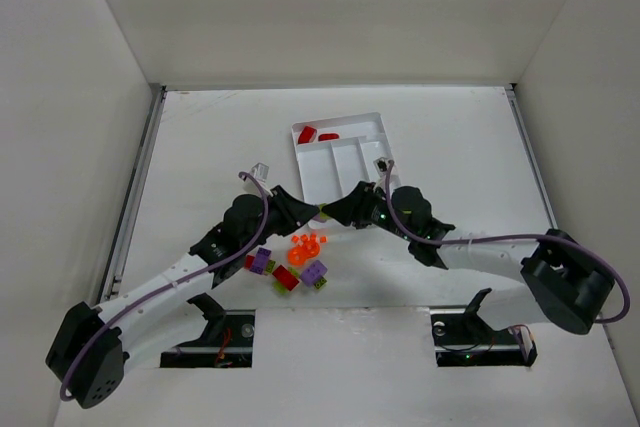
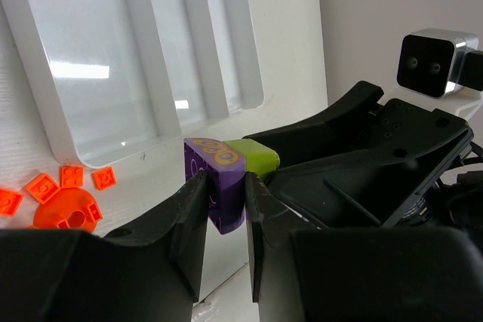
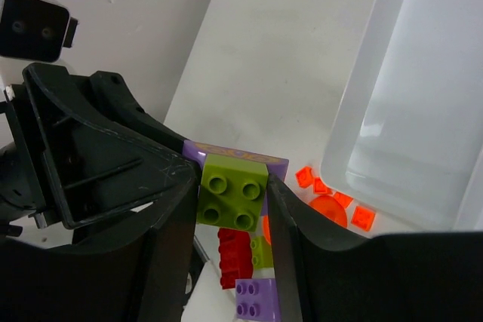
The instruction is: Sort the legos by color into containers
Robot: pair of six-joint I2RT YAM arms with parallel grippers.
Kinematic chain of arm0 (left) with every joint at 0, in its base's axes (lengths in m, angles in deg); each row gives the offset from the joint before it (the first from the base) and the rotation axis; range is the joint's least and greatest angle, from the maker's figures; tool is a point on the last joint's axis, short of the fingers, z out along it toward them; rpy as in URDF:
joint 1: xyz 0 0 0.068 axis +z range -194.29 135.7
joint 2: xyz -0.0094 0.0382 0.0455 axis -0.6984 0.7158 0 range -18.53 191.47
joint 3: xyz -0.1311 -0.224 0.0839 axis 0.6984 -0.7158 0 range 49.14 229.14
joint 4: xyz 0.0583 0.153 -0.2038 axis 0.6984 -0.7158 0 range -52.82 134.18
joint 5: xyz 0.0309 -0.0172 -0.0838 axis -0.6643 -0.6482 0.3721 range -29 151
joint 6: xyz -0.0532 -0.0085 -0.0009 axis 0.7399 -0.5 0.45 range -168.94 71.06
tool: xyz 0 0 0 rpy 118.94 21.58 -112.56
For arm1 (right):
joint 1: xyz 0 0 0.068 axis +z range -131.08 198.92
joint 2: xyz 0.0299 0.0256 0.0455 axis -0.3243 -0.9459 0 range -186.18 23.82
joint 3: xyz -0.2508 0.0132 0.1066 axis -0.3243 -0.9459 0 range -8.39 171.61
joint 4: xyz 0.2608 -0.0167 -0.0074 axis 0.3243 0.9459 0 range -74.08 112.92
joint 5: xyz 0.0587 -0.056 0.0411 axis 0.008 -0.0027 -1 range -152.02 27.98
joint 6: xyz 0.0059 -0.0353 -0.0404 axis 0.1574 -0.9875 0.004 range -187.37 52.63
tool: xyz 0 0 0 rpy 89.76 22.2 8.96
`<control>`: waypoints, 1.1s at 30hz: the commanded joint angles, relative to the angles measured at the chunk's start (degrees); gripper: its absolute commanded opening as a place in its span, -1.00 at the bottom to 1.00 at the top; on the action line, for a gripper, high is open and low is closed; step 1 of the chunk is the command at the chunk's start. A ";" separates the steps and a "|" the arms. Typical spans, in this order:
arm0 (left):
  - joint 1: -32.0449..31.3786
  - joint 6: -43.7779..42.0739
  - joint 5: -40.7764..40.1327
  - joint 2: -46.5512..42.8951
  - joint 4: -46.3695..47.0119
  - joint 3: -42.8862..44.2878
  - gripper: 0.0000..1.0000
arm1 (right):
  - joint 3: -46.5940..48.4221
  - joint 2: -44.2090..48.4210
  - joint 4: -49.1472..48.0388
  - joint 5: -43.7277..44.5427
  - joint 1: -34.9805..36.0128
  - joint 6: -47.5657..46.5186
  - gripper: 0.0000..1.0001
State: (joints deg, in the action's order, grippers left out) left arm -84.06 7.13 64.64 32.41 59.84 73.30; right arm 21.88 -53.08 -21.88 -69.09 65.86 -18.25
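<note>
A purple brick (image 2: 219,186) with a lime green brick (image 2: 253,157) stuck on it hangs above the table between both arms. My left gripper (image 2: 224,209) is shut on the purple brick. My right gripper (image 3: 232,209) faces it, and its fingers press both sides of the green brick (image 3: 232,190). In the top view the two grippers meet at the near corner of the white tray (image 1: 298,162), left gripper (image 1: 300,209) against right gripper (image 1: 345,209). Two red bricks (image 1: 307,134) lie in the tray's crosswise section. Loose legos lie below: orange pieces (image 1: 305,244), purple bricks (image 1: 262,260), a red brick (image 1: 286,278).
The tray's long sections (image 2: 113,73) show no bricks in the wrist views. Orange pieces (image 3: 332,205) lie right against the tray's near wall. White walls enclose the table on three sides. Both arm bases (image 1: 220,332) sit at the near edge.
</note>
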 commanded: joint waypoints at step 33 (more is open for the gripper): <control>3.08 -9.40 -8.03 12.51 6.22 12.92 -0.87 | 22.10 -16.42 16.60 6.17 -17.10 -9.65 -0.38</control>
State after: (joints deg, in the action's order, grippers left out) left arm -80.44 1.43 59.83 43.73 62.07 81.91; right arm 37.04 -66.02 -12.66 -68.79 48.62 -21.90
